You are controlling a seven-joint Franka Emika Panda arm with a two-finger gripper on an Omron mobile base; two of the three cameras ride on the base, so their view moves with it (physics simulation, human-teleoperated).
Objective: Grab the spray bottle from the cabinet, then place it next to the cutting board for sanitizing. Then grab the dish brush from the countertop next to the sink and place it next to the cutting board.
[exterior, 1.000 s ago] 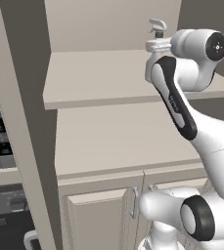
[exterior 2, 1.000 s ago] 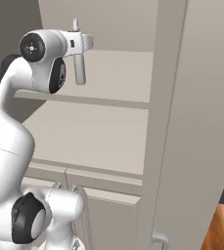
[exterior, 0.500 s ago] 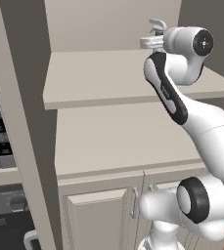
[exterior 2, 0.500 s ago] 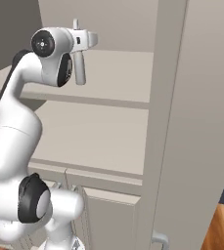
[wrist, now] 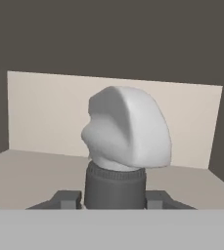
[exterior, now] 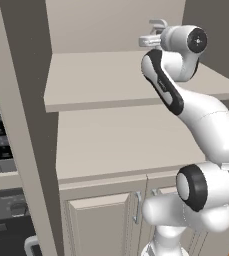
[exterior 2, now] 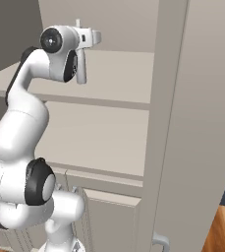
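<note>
- Hand view: spray bottle [wrist: 125,146] is seen upright on the cabinet [exterior: 116,85] upper shelf, between the gripper [wrist: 114,199] fingertips [wrist: 67,199].
- Gripper: partly closed; whether the bottle is clamped cannot be told.

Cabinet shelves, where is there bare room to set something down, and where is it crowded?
The upper shelf of the cabinet is bare from its left wall across to the arm. The lower shelf is bare along its whole front edge. It is crowded at the upper shelf's middle, where the tool has its fingers on either side of the spray bottle.
</note>
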